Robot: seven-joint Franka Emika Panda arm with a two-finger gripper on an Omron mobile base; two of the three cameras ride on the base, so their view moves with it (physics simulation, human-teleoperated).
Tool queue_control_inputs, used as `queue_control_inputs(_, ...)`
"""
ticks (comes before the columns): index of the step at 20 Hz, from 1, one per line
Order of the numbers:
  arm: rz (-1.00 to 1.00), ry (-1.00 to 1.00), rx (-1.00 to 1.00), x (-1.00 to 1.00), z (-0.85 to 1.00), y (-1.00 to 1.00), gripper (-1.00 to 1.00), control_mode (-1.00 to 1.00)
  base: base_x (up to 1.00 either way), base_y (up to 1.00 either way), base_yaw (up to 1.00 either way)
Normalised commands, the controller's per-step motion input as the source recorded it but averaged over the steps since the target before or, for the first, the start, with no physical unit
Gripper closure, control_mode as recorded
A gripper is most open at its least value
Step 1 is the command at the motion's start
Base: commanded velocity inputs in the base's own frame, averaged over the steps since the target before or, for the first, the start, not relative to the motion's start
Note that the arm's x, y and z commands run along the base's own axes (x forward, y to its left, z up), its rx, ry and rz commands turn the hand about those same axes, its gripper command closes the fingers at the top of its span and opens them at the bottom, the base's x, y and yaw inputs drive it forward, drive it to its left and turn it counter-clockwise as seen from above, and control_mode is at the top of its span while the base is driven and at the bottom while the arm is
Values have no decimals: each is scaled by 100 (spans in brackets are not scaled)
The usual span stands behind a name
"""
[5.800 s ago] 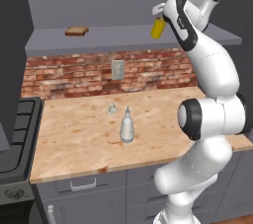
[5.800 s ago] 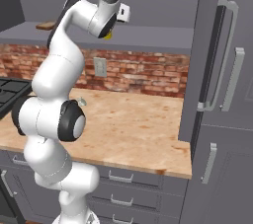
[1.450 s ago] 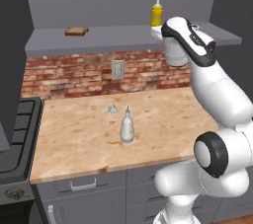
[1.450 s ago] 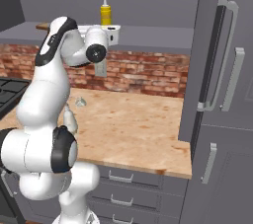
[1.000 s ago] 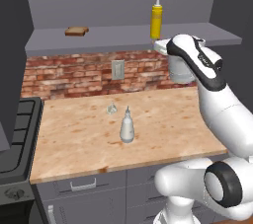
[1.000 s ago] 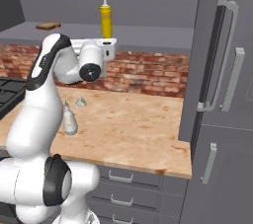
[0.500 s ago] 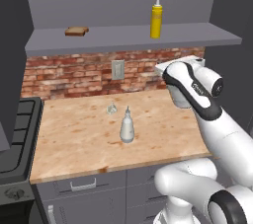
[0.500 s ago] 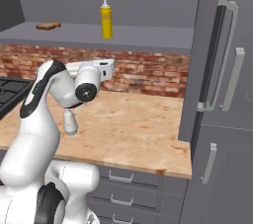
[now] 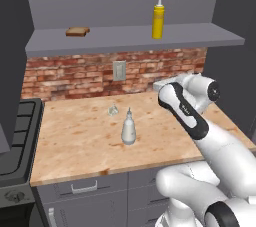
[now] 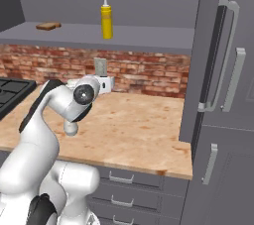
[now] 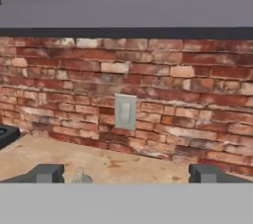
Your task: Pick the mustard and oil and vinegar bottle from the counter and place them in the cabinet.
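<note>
- The mustard stands upright in the cabinet, above and ahead of the gripper — that half looks done, so the step in hand is the pear-shaped bottle.
- The bottle stands upright on the counter, below the gripper and to its left, out in the open with bare wood all round.
- The gripper is spread wide with nothing between its fingers; it faces the brick wall and its outlet, level rather than pointing down.
- To do this well: swing left and lower, then close on the narrow neck or just under it — the bulbous base looks too wide and slippery.
- A tiny clear object sits just beyond the bottle; come in from the near side to avoid knocking it.
- Room: the shelf edge overhangs above, so lift the bottle clear of it before moving in; a toast slice lies far left, leaving free shelf beside the mustard.
</note>
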Motion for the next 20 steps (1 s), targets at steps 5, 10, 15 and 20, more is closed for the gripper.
queue_control_inputs(5, 0, 32, 0, 1, -50, 0, -100, -100, 0, 0, 0)
queue_control_inputs(10, 0, 29, 0, 0, -49, 0, -100, -100, 0, 0, 0)
queue_control_inputs(15, 0, 27, 0, 0, -48, 0, -100, -100, 0, 0, 0)
queue_control_inputs(20, 1, 10, 0, -3, -37, 1, -100, -100, 0, 0, 0)
